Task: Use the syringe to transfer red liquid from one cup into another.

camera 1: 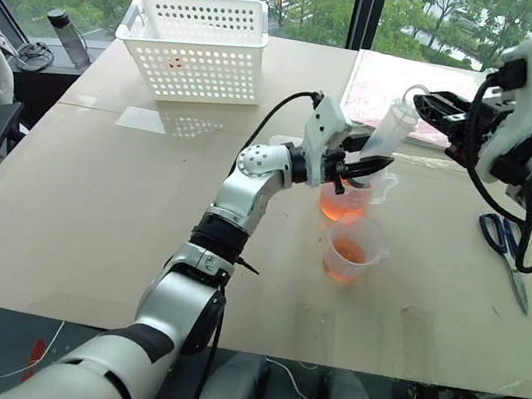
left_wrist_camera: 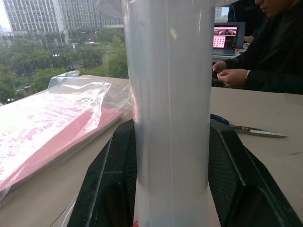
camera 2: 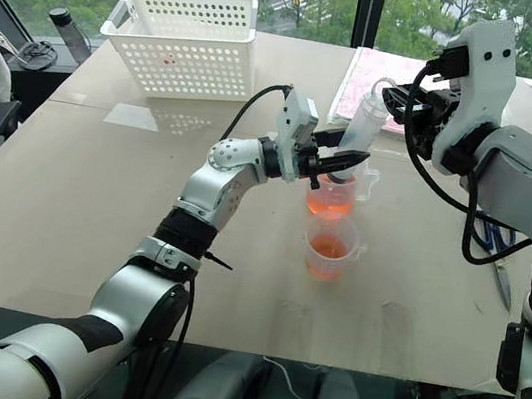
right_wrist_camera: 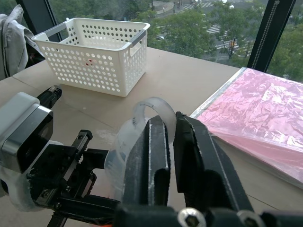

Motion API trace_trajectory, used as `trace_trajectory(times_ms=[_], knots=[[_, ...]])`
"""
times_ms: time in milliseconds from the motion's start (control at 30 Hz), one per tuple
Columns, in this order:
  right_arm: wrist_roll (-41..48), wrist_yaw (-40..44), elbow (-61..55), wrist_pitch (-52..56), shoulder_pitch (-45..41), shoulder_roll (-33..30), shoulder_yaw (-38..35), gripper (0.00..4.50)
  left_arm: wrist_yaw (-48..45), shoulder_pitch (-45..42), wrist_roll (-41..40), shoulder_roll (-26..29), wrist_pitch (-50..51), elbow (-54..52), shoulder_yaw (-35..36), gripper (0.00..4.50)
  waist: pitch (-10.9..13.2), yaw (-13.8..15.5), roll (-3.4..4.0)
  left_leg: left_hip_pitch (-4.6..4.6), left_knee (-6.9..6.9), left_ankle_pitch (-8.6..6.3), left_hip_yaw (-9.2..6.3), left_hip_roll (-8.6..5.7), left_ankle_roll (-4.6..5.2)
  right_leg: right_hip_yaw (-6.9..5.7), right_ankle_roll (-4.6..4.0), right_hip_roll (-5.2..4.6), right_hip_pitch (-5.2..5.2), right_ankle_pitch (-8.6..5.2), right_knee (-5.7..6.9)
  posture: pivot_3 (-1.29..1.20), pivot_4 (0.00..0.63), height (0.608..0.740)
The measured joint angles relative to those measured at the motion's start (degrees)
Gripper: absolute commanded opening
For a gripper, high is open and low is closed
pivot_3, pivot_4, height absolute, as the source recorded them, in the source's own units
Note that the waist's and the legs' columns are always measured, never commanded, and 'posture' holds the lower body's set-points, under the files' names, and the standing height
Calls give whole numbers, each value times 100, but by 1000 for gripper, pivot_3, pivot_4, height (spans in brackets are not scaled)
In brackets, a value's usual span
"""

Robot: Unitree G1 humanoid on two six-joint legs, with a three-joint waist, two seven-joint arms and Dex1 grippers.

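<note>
At frame centre, the left gripper [camera 1: 365,165] clamps the syringe [camera 1: 391,128] barrel over the taller beaker [camera 1: 347,200] of red liquid [camera 1: 342,208]; the right gripper [camera 1: 431,106] pinches its plunger ring. The smaller beaker [camera 1: 351,253] stands just below.

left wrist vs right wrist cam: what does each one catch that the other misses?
Left wrist: the scissors on the table, a person's hands and a laptop behind them, plus the left gripper shut on the syringe barrel.
Right wrist: the white basket, and the right gripper shut on the plunger ring.
Both: the syringe and the pink bagged sheet.
</note>
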Motion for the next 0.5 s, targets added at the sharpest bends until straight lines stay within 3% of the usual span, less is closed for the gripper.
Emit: trace_trajectory(times_ms=[500], knots=[[-539, 456, 251, 403, -380, 226, 42, 20, -150, -79, -93, 188, 548, -134, 7, 1430, -2, -126, 3, 1, -3, 0, -2, 0, 0, 0, 0, 0, -3, 0, 3, 0, 150, 740]])
